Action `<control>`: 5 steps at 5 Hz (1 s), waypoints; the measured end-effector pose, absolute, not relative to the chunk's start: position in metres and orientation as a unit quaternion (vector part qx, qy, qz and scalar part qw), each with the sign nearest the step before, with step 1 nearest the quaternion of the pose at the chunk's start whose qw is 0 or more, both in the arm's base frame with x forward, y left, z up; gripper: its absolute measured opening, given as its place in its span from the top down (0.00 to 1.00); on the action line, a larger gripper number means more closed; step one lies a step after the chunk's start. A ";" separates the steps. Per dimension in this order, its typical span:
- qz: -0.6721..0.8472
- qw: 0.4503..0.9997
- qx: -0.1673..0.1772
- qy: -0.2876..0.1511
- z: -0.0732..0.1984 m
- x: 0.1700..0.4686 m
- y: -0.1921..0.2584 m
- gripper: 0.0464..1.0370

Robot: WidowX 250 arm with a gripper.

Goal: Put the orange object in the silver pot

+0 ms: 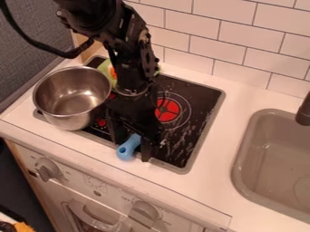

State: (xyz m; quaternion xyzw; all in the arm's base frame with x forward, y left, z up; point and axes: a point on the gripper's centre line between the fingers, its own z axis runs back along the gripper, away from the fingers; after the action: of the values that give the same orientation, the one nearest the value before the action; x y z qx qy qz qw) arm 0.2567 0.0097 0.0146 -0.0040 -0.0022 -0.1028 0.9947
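A: Where does the orange object (113,71) lie relative to the silver pot (72,96)?

B: A small orange part shows on the green item (104,69), at the far left of the black cooktop (196,102), just beyond the pot's rim and partly hidden by the robot arm (125,38). The pot is upright at the cooktop's left edge, its mouth open upward and its inner wall shiny.

A: And the gripper (132,151)?

B: It hangs down over the near part of the cooktop, to the right of the pot and well apart from the orange object. A blue handle (126,150) shows at its lower end, slanting towards the near edge of the cooktop. (From where I stand, I cannot tell whether the gripper is clenched on that handle or released from it.)

A: Which features surround these?

B: A red cooking zone (167,110) lies to the right of the arm. The pale tabletop (205,186) frames the cooktop, and a grey sink (266,181) is set into it at the right, under a dark tap (304,110). White tiles (227,36) line the wall behind; two knobs (48,169) mark the front panel. At the lower left corner there is another orange thing (23,227), only partly visible.
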 end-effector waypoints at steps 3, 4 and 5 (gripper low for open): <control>-0.104 0.994 -0.011 -0.033 0.057 0.279 0.027 0.04; -0.101 0.993 -0.001 -0.059 0.081 0.309 0.035 0.04; -0.073 0.996 0.010 -0.058 0.072 0.346 0.053 0.04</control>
State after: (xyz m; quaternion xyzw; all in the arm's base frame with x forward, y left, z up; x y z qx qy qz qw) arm 0.3463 0.0525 0.0724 0.0101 -0.0582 -0.0731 0.9956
